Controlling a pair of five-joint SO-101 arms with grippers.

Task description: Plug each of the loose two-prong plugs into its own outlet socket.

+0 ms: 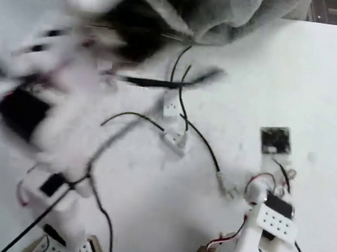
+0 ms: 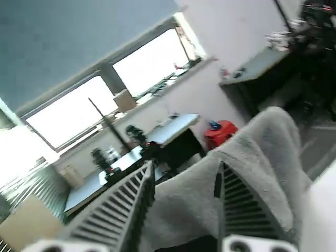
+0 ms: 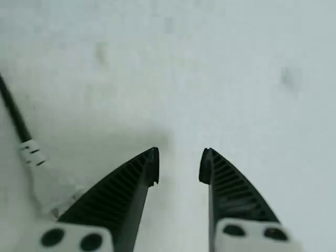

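Right gripper [image 3: 178,166] is partly open and empty, low over the table [image 3: 220,63], with a loose plug [image 3: 37,163] just beside it. Left gripper [image 2: 184,173] is open too, raised off the table. The outlet sockets [image 1: 172,105] sit mid-table, farther back.

White table [image 1: 326,77], grey fabric [image 1: 248,16] over its far edge; beyond, bright windows [image 2: 152,60], a red container [image 2: 220,132].

Lab with workbenches [image 2: 176,127], big windows [image 2: 149,65]
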